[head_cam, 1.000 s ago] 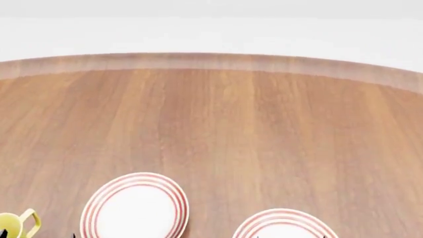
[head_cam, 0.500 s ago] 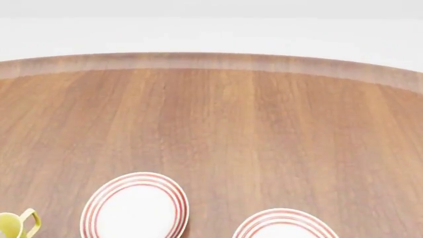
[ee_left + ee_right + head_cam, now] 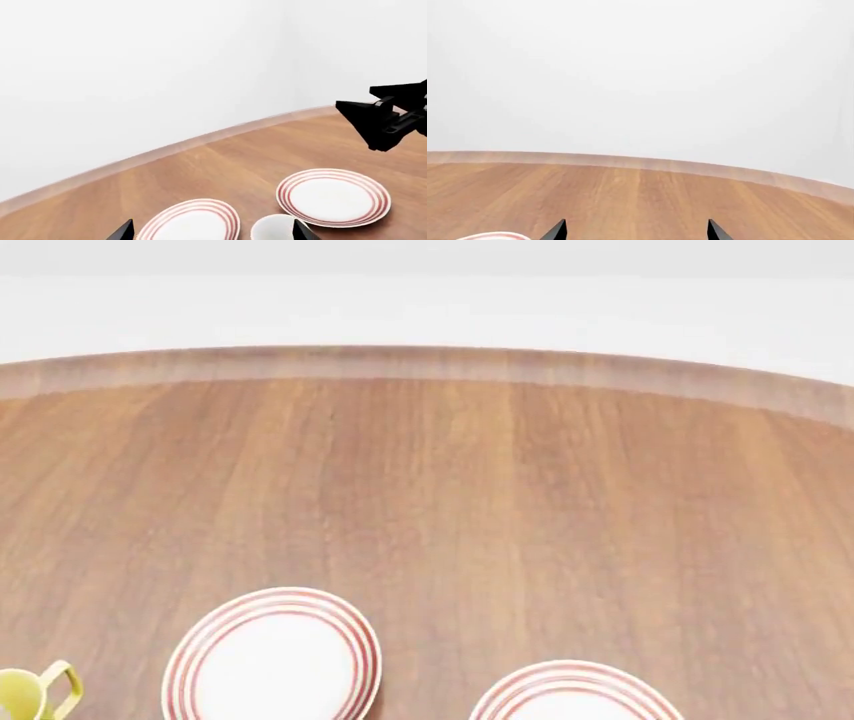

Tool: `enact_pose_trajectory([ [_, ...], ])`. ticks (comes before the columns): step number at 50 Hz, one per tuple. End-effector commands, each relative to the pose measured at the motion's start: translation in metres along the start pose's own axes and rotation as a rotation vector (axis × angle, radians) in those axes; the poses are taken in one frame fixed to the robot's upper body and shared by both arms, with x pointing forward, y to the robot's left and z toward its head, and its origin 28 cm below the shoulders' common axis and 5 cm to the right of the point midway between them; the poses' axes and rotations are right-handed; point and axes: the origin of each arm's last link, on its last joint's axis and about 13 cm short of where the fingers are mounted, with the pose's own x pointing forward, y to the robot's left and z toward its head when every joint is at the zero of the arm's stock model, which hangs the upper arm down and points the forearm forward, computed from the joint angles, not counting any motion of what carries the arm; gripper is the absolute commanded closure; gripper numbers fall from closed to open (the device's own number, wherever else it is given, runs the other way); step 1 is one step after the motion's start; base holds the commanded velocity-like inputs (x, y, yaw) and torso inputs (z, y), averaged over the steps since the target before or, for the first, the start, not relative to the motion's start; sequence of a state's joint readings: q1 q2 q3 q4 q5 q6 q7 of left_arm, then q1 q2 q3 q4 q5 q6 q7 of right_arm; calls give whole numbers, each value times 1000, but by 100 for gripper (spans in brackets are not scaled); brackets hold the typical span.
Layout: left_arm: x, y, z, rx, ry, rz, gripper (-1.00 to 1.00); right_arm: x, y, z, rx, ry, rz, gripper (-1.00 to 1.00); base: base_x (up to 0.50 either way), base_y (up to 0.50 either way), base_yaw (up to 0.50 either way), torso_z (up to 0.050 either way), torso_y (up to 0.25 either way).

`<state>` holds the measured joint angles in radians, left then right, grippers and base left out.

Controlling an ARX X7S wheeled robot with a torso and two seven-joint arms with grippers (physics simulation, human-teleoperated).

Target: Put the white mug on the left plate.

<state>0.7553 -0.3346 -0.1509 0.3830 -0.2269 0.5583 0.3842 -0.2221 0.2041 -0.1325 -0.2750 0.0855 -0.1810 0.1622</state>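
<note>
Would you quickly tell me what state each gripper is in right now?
Left gripper: open, holding nothing.
Right gripper: open, holding nothing.

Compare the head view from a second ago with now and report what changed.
Small dark tips showing at the bottom edge beside the yellow mug and near the left plate earlier had already dropped out of sight a second ago. The mug, both plates, including the right plate, and the table have not moved.

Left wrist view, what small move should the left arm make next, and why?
Probably ease the left gripper down toward the white mug. The mug's rim sits near one of the spread fingers, not yet between them, beside the left plate, which holds nothing.
</note>
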Motion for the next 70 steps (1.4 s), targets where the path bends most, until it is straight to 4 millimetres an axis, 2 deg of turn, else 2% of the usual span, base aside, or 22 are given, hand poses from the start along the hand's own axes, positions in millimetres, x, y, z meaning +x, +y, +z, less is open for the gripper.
enact_pose_trajectory([
  [1, -12, -6, -4, 1, 21, -49, -100, 0, 0, 0, -1, 1, -1, -100, 0, 0, 0, 0, 0],
  [8, -12, -15, -15, 0, 58, -116, -100, 0, 0, 0, 1, 1, -1, -100, 0, 0, 0, 0, 0],
  [33, -15, -31, -25, 10, 73, -194, -100, -1, -1, 0, 1, 1, -4, -100, 0, 0, 0, 0, 0],
  [34, -15, -32, -27, 7, 76, -200, -100, -1, -1, 0, 1, 1, -4, -100, 0, 0, 0, 0, 0],
  [35, -16, -41, -41, 16, 149, -279, -100, -1, -1, 0, 2, 0, -1, -100, 0, 0, 0, 0, 0],
  [46, -22, -36, -42, 37, 163, -258, -100, 0, -1, 0, -1, -1, -1, -100, 0, 0, 0, 0, 0],
  [54, -20, -37, -42, 43, 155, -254, -100, 0, 0, -1, -2, 2, 0, -100, 0, 0, 0, 0, 0],
  [70, -14, -41, -53, 51, 199, -305, -100, -1, -1, -1, -2, 1, 0, -100, 0, 0, 0, 0, 0],
])
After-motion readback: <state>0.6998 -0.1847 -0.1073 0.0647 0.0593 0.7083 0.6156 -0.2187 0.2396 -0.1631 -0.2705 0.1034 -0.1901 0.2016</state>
